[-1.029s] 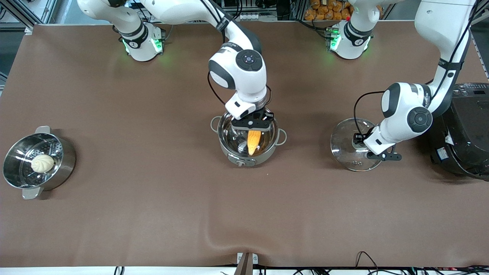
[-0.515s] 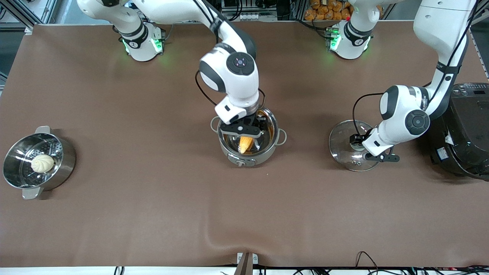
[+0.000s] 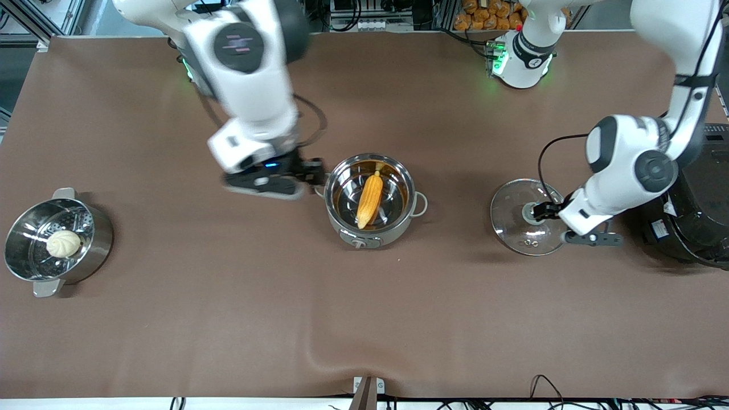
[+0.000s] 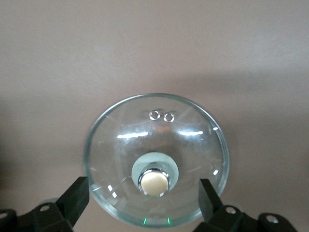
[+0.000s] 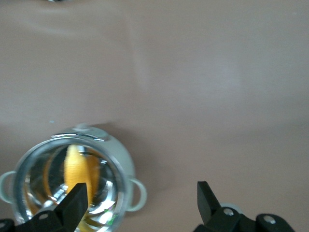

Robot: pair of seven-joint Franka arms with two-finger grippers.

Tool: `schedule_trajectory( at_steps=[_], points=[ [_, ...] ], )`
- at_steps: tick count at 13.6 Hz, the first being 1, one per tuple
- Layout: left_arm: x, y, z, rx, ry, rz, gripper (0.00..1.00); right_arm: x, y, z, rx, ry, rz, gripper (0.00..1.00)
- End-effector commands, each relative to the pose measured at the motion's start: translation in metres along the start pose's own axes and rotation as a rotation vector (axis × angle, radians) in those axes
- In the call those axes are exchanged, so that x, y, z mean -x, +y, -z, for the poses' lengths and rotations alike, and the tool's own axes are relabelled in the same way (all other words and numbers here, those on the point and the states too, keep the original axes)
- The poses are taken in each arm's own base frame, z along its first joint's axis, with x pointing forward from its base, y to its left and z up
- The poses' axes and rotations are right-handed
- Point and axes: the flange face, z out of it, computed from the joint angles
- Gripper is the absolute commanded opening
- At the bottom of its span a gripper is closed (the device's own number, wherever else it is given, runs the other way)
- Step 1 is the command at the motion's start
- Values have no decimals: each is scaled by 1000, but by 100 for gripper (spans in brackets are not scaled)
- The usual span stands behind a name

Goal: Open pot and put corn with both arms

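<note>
The steel pot (image 3: pixel 345 171) stands open at mid-table on its grey base. The yellow-orange corn (image 3: pixel 369 199) lies slanted inside it, and also shows in the right wrist view (image 5: pixel 77 169) in the pot (image 5: pixel 120 159). My right gripper (image 3: pixel 307 171) is open and empty, up in the air beside the pot toward the right arm's end (image 5: pixel 140 205). The glass lid (image 3: pixel 512 219) lies flat on the table toward the left arm's end. My left gripper (image 3: pixel 545 212) hangs open above it (image 4: pixel 142 200), fingers on either side of the brass knob (image 4: pixel 154 182), not touching.
A steel steamer pot (image 3: pixel 91 250) with a white bun (image 3: pixel 62 244) stands at the right arm's end. A big black cooker (image 3: pixel 695 193) stands at the left arm's end, close to the left arm. The brown cloth has a wrinkle near the front edge.
My right gripper released the corn into the pot, then rose and swung away toward the right arm's end. My left gripper let go of the lid knob and lifted slightly.
</note>
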Motion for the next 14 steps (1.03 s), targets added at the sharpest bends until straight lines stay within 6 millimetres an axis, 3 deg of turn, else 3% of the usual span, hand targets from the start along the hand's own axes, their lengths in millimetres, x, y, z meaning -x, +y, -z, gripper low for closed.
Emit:
schedule_trajectory(
  at_steps=[1,4,7,10,13,14],
  points=[
    [2,0,75,-14,9,24,100,-10,75,29,11,-84,23,100],
    [9,3,144,-25,66,48,100,-25,163,63,20,-129,138,100],
    [17,6,200,36,138,77,100,-40,252,90,-38,-90,72,100],
    [29,5,228,40,107,95,100,-46,335,110,-49,-51,57,100],
    [36,7,267,37,70,125,100,-18,384,113,-51,-50,110,100],
    [38,5,271,25,72,122,100,-12,387,112,-50,-41,108,100]
  ],
)
